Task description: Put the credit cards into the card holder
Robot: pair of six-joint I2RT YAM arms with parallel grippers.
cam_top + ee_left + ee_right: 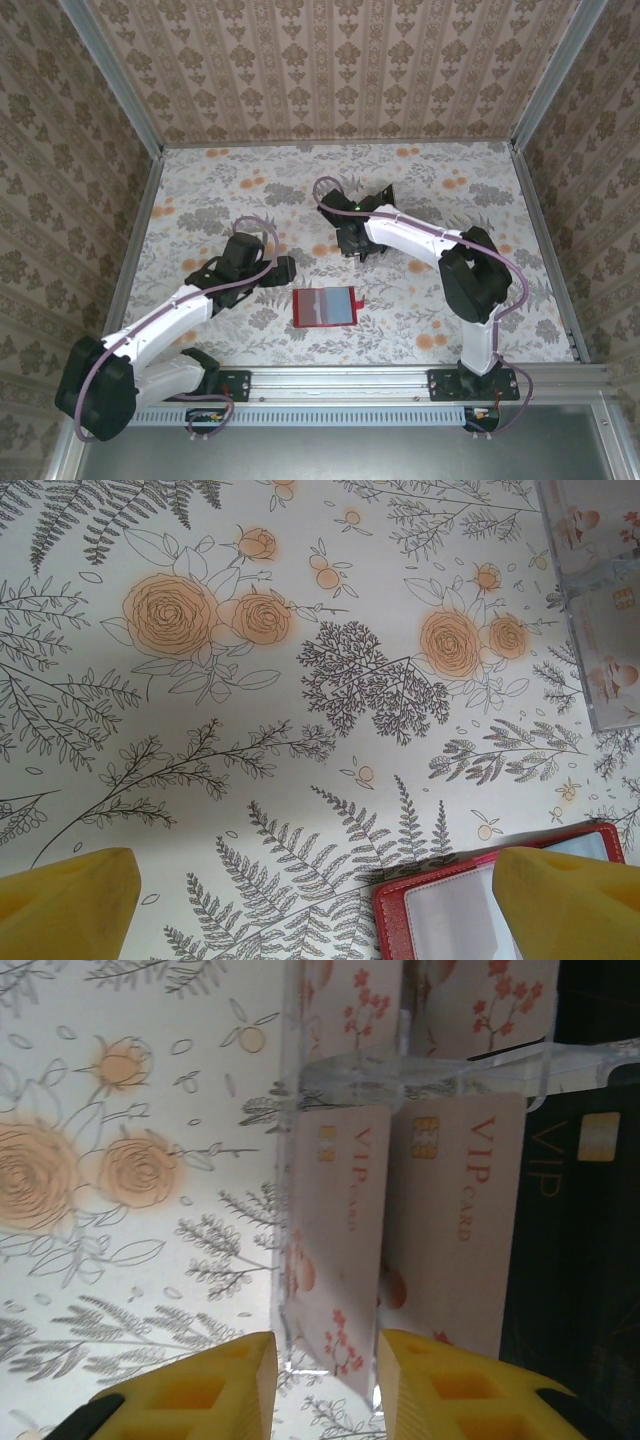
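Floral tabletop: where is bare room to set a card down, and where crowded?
Bare: the far-left corner of the floral tabletop, beyond the left gripper; the far-right stretch past the right arm; the near patch between open red wallet and that arm's base. Crowded: mid-table, among wallet, right gripper and clear plastic card rack.

I see my desk (450, 190) with a flower print | clear plastic rack (330, 1075) on it | patterned walls (340, 60) around

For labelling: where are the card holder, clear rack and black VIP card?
card holder (325, 308), top external view, open inside face.
clear rack (470, 1064), right wrist view, cross rail.
black VIP card (570, 1280), right wrist view, dark face.
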